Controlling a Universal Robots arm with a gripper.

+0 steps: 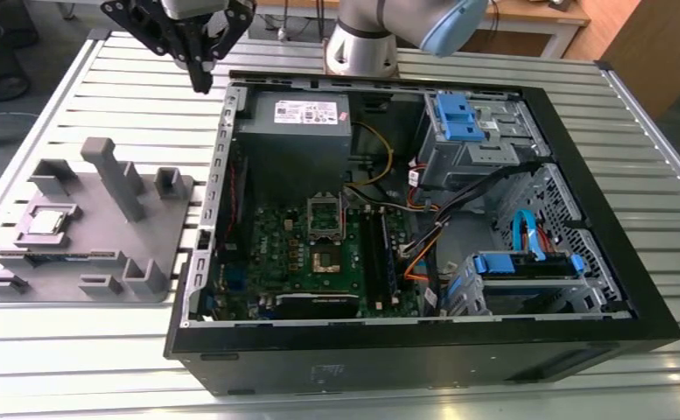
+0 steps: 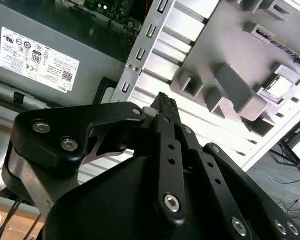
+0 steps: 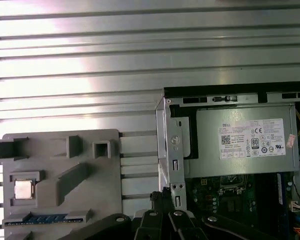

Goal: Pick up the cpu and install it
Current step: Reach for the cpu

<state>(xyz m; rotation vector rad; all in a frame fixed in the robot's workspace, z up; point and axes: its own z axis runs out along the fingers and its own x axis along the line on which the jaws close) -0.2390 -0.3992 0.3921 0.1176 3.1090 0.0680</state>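
Observation:
The cpu (image 1: 45,220) is a small shiny square chip lying flat in a recess of the grey holder block (image 1: 94,271), on the exterior view's left. It also shows as a bright square in both wrist views, the cpu (image 2: 281,87) and the cpu (image 3: 23,189). My gripper (image 1: 203,80) hangs high above the table by the case's far left corner, well away from the chip. Its black fingers (image 2: 166,107) are pressed together with nothing between them. The green motherboard (image 1: 281,254) lies inside the open case, with its socket (image 1: 325,254) in the middle.
The black computer case (image 1: 433,350) lies open on the slatted metal table (image 1: 106,105). Inside are a grey power supply (image 1: 304,114), blue drive brackets (image 1: 457,118) and loose cables (image 1: 427,254). Tall posts rise from the holder block. The arm's base (image 1: 363,44) stands behind the case.

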